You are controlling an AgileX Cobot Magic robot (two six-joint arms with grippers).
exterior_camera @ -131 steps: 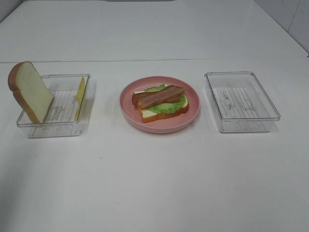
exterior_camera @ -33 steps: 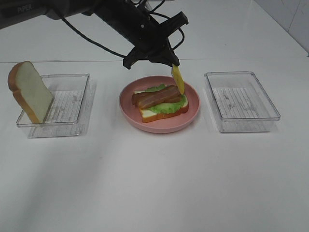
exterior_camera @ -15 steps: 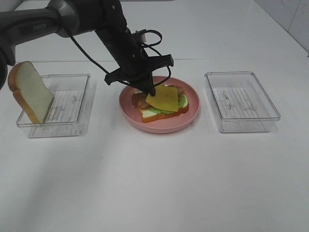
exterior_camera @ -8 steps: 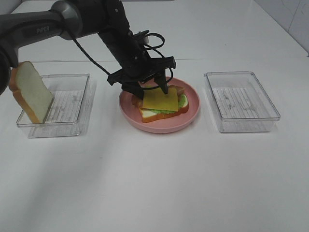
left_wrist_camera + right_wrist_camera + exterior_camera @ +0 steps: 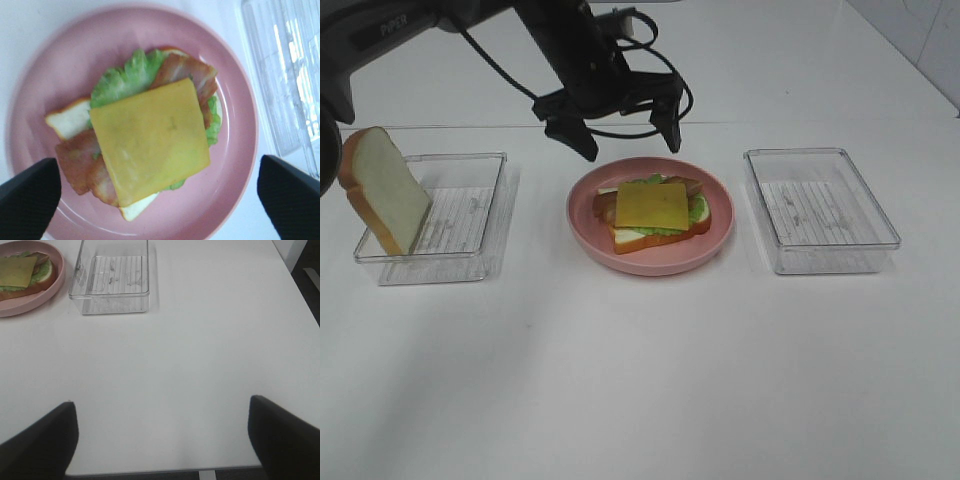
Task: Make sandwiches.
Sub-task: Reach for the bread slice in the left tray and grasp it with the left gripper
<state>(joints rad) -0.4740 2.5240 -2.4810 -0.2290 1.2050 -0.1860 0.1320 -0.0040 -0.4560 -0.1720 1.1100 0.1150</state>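
Note:
The sandwich stack (image 5: 652, 212) lies on the round pink plate (image 5: 720, 240): a bread slice, green lettuce, bacon strips, and a yellow cheese slice (image 5: 652, 203) flat on top. My left gripper (image 5: 628, 146) hangs open and empty above the plate's far side. In the left wrist view the cheese (image 5: 150, 137) lies between the spread fingers (image 5: 27, 197). The second bread slice (image 5: 382, 190) leans upright on the left clear tray (image 5: 470, 265). My right gripper (image 5: 162, 435) is open and empty over bare table; it does not show in the exterior view.
An empty clear tray (image 5: 820, 210) stands right of the plate; it also shows in the right wrist view (image 5: 112, 277) beside the plate's rim (image 5: 50, 295). The table's right edge lies near the right gripper. White table lies in front.
My left gripper let go of the cheese slice, which now lies flat on the bacon. The gripper opened and rose up and back from the plate.

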